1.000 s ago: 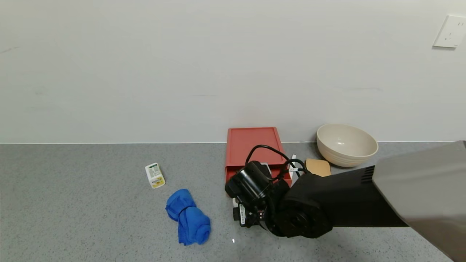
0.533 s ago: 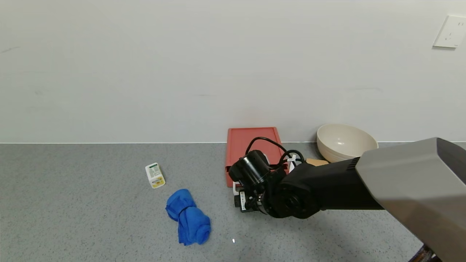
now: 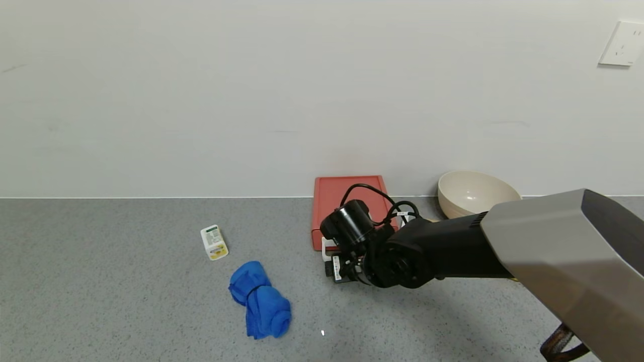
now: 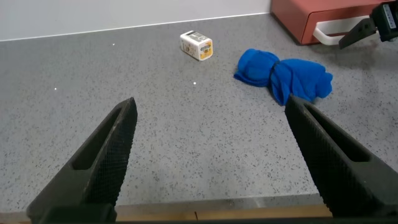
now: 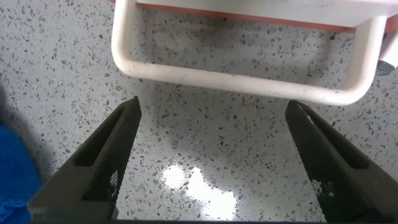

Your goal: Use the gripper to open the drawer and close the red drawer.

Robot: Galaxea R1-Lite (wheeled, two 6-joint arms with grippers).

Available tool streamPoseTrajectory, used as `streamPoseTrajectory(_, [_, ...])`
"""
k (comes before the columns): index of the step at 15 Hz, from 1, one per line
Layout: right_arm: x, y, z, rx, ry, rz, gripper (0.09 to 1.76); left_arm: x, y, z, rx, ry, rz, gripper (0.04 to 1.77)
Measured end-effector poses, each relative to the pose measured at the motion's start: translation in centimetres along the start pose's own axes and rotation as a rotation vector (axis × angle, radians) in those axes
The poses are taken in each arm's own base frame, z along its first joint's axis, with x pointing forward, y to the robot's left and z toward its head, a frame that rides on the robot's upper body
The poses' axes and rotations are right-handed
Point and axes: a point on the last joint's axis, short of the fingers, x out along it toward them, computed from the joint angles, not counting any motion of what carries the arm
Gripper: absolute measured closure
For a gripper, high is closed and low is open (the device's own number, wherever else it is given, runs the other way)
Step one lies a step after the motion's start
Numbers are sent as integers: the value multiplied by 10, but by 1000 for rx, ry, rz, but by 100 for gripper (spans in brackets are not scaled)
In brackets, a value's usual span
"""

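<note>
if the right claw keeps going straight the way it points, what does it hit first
Most likely the white loop handle of the red drawer. The right claw is open, with the handle's bar just ahead across its gap and not yet between the fingers. Depth is hard to judge, though.

I see even, bright, diffuse light across the grey worktop (image 3: 126, 281). A soft shadow lies under the right arm (image 3: 453, 254). In the right wrist view, a white glare patch shines on the worktop, and the near jaws look blurred.

a grey speckled counter (image 3: 126, 281) meets a plain white wall (image 3: 201, 100) bearing a socket plate (image 3: 622, 43).
</note>
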Motion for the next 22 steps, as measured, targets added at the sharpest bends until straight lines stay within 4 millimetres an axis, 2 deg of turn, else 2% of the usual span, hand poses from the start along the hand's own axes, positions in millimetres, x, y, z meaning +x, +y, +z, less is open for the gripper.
streamPoseTrajectory(5, [-4, -1, 1, -12, 5, 0, 14, 0, 0, 0, 0, 0, -1, 9])
streamPoseTrajectory(8, [-25, -3, 3, -41, 13, 4, 14, 0, 0, 0, 0, 0, 0, 9])
streamPoseTrajectory(10, [-52, -9, 11, -67, -6, 25, 14, 0, 0, 0, -1, 0, 0, 9])
streamPoseTrajectory(13, [-104, -29, 24, -125, -44, 104, 14, 0, 0, 0, -1, 0, 1, 9])
streamPoseTrajectory(18, [-196, -96, 40, -151, -157, 247, 14, 0, 0, 0, -2, -1, 2, 9])
streamPoseTrajectory(22, [-253, -144, 26, -115, -250, 288, 14, 0, 0, 0, -3, -1, 2, 9])
